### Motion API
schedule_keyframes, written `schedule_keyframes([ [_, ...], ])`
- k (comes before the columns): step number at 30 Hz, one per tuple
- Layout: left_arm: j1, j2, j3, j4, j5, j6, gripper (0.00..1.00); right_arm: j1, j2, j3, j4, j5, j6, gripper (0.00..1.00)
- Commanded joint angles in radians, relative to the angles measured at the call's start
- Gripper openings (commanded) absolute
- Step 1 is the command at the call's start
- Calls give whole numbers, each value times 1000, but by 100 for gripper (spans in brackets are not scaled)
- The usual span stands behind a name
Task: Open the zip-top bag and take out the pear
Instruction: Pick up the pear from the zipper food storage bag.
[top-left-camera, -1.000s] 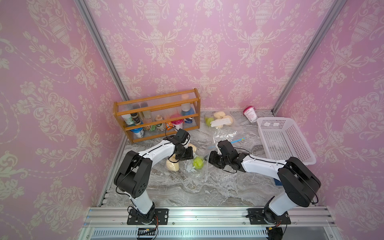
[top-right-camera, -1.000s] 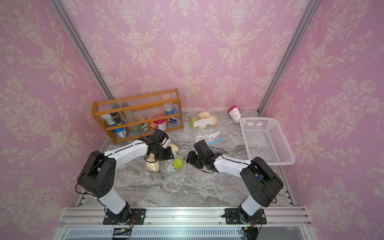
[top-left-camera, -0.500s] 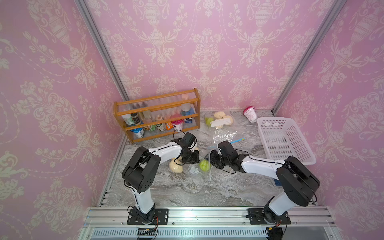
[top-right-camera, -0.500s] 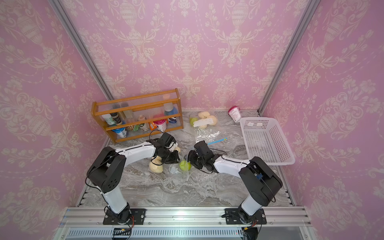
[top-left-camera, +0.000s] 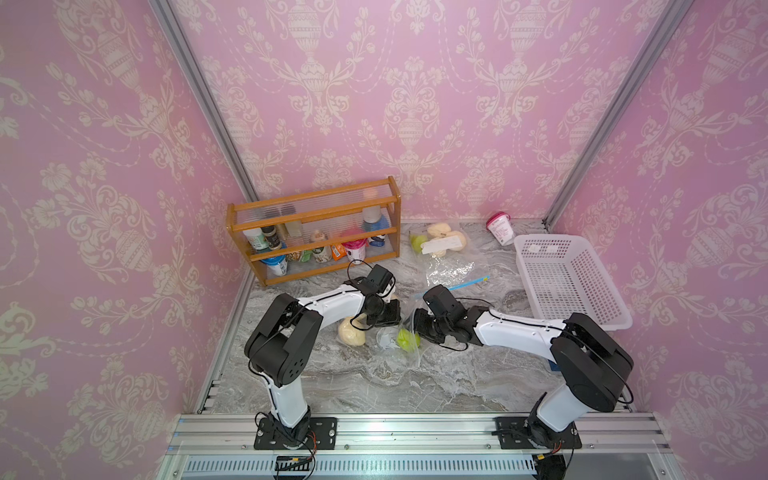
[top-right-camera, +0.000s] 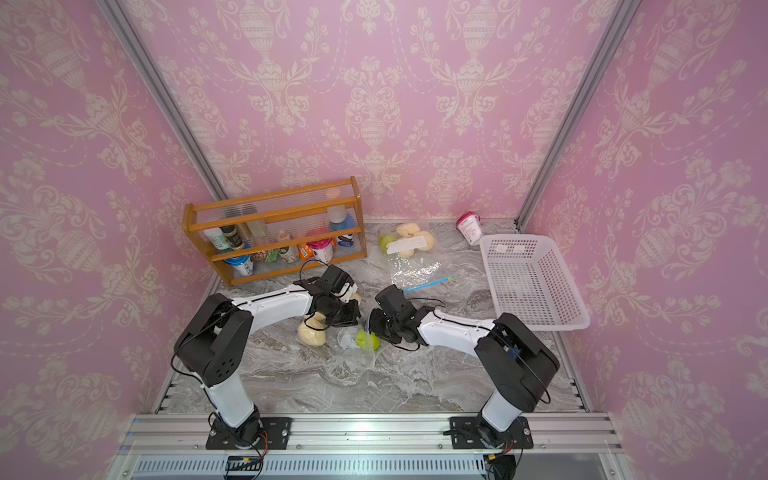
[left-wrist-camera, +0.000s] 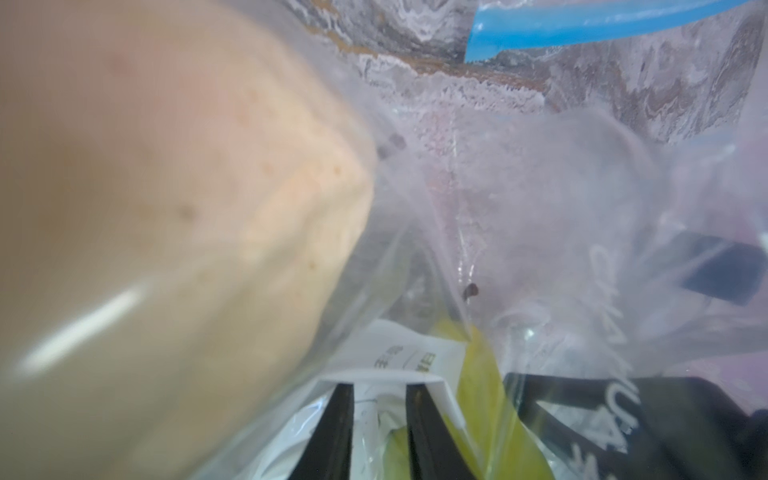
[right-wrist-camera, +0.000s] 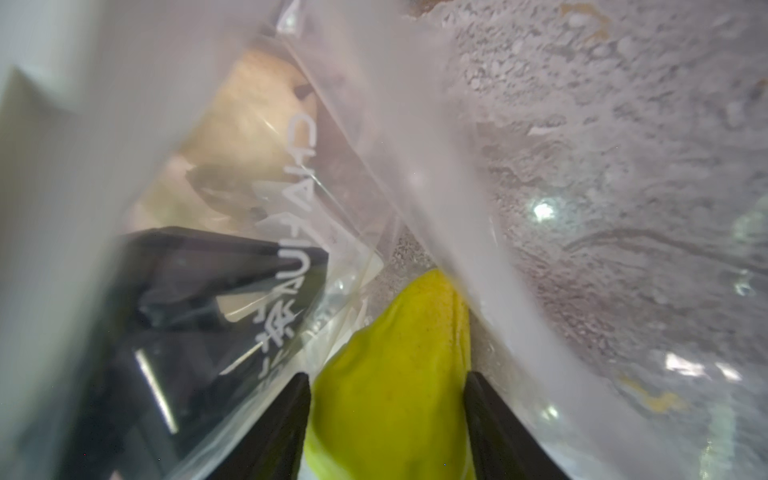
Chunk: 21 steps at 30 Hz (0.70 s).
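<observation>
The yellow-green pear (top-left-camera: 407, 338) (top-right-camera: 368, 338) lies inside the clear zip-top bag (top-left-camera: 415, 355) in the middle of the marble table. My right gripper (top-left-camera: 419, 328) (right-wrist-camera: 388, 382) reaches into the bag, its jaws wide open on either side of the pear (right-wrist-camera: 395, 374). My left gripper (top-left-camera: 388, 320) (left-wrist-camera: 378, 399) is shut on a fold of the bag's plastic and its white label (left-wrist-camera: 399, 357), just left of the pear (left-wrist-camera: 478, 386). Bag film (right-wrist-camera: 415, 124) drapes over both wrist views.
A beige lump (top-left-camera: 351, 330) rests against the left gripper. A wooden rack (top-left-camera: 316, 232) of jars stands at the back left and a white basket (top-left-camera: 569, 282) at the right. A second bag (top-left-camera: 440, 245) and a pink-lidded cup (top-left-camera: 500, 226) lie at the back.
The left arm has slid right with the bag, bringing the pear a little toward the right gripper. The right jaws have widened around the pear.
</observation>
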Motion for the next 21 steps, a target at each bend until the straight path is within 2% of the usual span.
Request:
schedule_keyframes([
  [1, -14, 9, -16, 28, 18, -21, 25, 15, 35, 33, -79, 38, -49, 63],
  [9, -14, -4, -21, 6, -5, -8, 25, 43, 92, 76, -129, 99, -94, 60],
  [16, 0, -5, 0, -48, -33, 22, 25, 54, 51, 113, -279, 240, -202, 48],
  [21, 9, 17, 5, -47, -37, 26, 25, 48, -17, 103, -250, 216, -222, 40],
])
